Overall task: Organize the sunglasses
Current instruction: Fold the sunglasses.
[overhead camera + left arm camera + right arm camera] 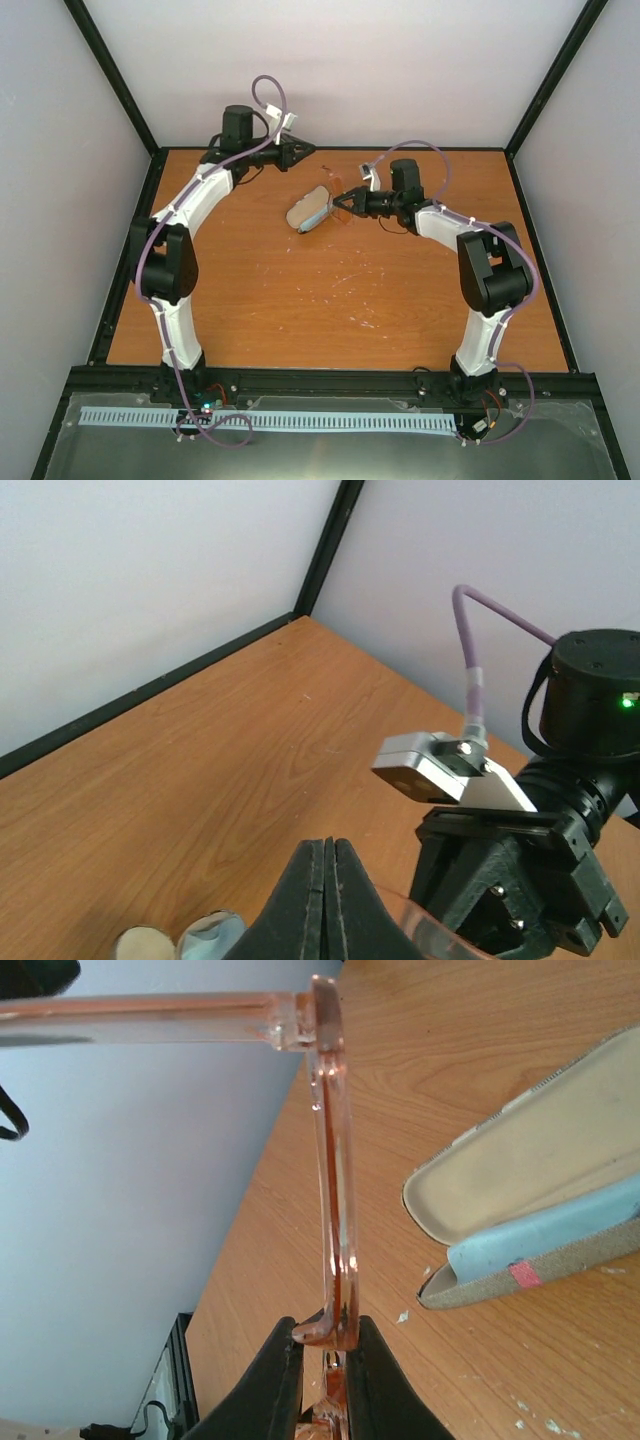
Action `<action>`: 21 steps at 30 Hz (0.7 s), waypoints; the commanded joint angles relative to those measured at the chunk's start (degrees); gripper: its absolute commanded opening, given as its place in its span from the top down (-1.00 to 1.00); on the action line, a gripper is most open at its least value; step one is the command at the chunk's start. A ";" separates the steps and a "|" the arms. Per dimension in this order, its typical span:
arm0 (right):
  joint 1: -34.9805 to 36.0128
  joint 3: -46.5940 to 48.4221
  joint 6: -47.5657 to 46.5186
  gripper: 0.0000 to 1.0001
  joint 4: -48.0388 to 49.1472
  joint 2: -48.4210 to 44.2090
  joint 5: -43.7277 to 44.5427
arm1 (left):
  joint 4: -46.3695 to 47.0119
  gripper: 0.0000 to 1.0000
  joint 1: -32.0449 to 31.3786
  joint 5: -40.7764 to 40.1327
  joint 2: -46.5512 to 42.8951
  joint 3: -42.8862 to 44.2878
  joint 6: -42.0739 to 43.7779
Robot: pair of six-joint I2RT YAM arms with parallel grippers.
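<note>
The right gripper [327, 1345] pinches the sunglasses [335, 1210], which jut straight out beyond its tips. Their frame is thin, translucent orange. The left gripper [327, 880] is closed, empty.

Sunglasses [335, 1210], translucent orange frame, edge-on, one temple unfolded, pinched in right claw [328, 1334], near open case [520, 1190]

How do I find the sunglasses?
Look at the far middle of the wooden table, where the right claw points at an open case. The sunglasses are pinched in that claw. They are the only see-through orange thing; the case is beige with blue cloth inside.
</note>
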 commanded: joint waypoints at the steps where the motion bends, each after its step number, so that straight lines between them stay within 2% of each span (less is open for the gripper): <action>1: 1.08 3.70 0.58 0.95 1.72 1.70 -0.65 | 3.31 0.99 -2.28 1.38 -0.46 -1.46 -1.58; 5: 1.51 5.76 0.74 0.94 1.76 3.37 -0.73 | 4.62 0.99 -4.12 0.94 -1.66 -4.92 -2.15; 17: 1.51 9.99 8.89 0.95 11.02 5.39 -3.34 | 5.22 0.99 -5.71 -0.86 -3.11 -10.67 -0.73; 19: 1.39 9.89 8.27 0.94 9.43 5.07 -3.63 | 4.21 0.95 -5.55 -2.62 -3.30 -10.51 0.87; 21: 1.07 9.78 5.40 0.95 4.90 4.06 -3.10 | 3.80 0.81 -4.64 -4.29 -3.89 -10.58 1.72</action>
